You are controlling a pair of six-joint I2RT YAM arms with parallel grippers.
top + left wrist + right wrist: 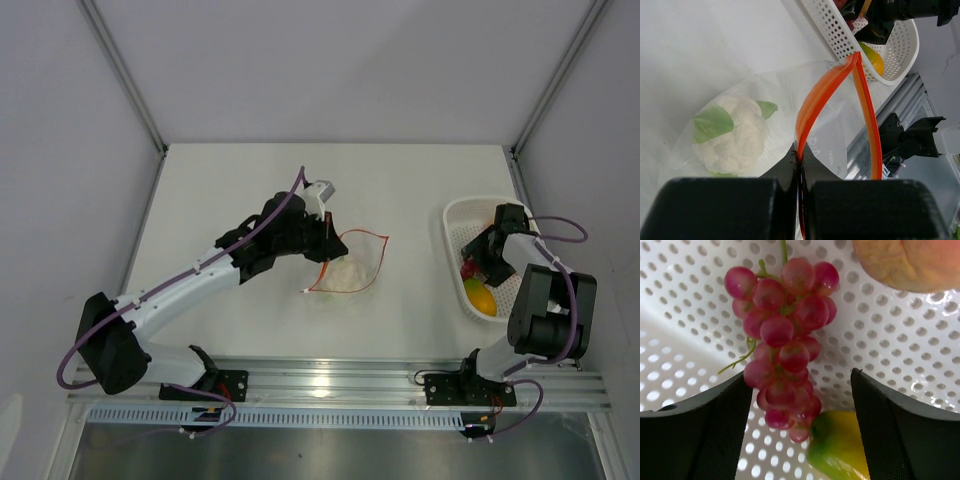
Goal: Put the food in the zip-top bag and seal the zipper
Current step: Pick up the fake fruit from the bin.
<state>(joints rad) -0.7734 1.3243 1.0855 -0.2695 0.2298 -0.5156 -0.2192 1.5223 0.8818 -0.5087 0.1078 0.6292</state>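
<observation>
Left arm (190,285) reaches out over the white worktop (240,190). Left jaws are pressed together, pinching the zipper (815,100) partway along one lip of the zip-top bag (785,85). From the pinch the red-orange strip runs straight ahead of the jaws to the bag's far corner. The other lip's strip stands off to the right of the jaws, so the mouth gapes open. The rest of the bag hangs down from the raised mouth, ahead and to the left of the jaws.

One food piece is already in the bag: a white cauliflower (735,135) with green leaves, ahead-left of the jaws and apart from the pinch. Top view shows it as a pale lump (345,272) inside the red outline.

Right arm (540,300) is bent down into the white perforated basket (447,235). Right jaws are spread wide and grip nothing. The red grape cluster (785,340) lies on the basket floor, its lower end between the two fingers (700,435) and most of it ahead of them. The bunch sits closer to the left finger; can't tell if it touches. A yellow-green fruit (837,445) lies between the jaws too, on the right finger's side, touching the bottom grapes. An orange-peach fruit (905,262) sits well ahead of the right finger, apart from the grapes.
</observation>
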